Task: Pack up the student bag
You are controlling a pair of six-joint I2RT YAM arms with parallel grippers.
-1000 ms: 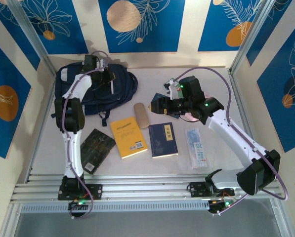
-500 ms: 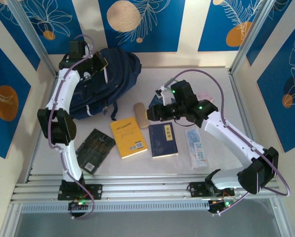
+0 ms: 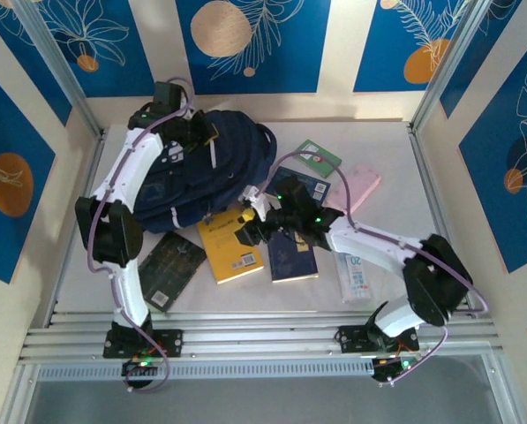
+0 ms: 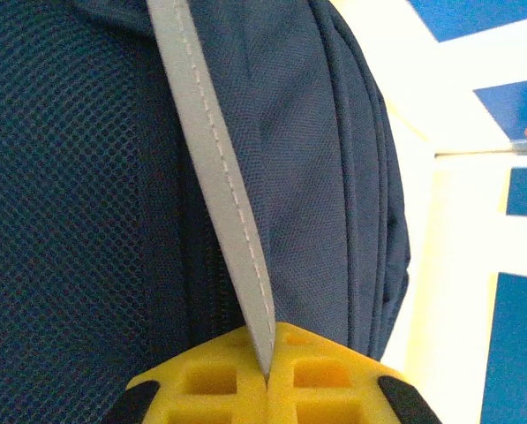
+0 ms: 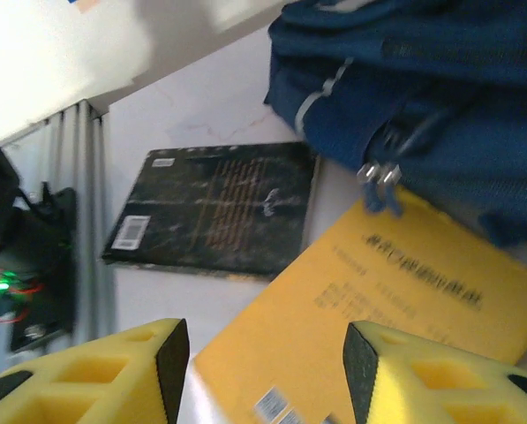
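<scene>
The white desk (image 3: pixel 395 146) carries everything. The student bag (image 3: pixel 237 155), navy blue and the biggest thing here, sits in the far left part of the desk, bunched up and leaning.

At the near edge of the bag lies a yellow book (image 3: pixel 230 254); its far corner touches the fabric of the bag. A black book (image 3: pixel 173 269) lies to the near left of the bag, just beside the yellow one. A dark blue book (image 3: pixel 291 258) lies to the near right of the bag, on the other side of the yellow book, and the right arm covers a part of it. To the right of the bag there is a green book (image 3: pixel 322 156), and further right a pink flat thing (image 3: pixel 362 185). A clear packet (image 3: pixel 356 276) lies well apart from the bag, on the near right.

The left fingers (image 3: pixel 206 139) are on the top of the bag, closed tight on its grey strap (image 4: pixel 214 159), which runs straight up between the yellow pads. The right fingers (image 3: pixel 245 221) hang over the yellow book near the front edge of the bag, apart from each other and with nothing between them. Two small zipper pulls (image 5: pixel 380 177) hang from the bag over the far edge of the yellow book.
</scene>
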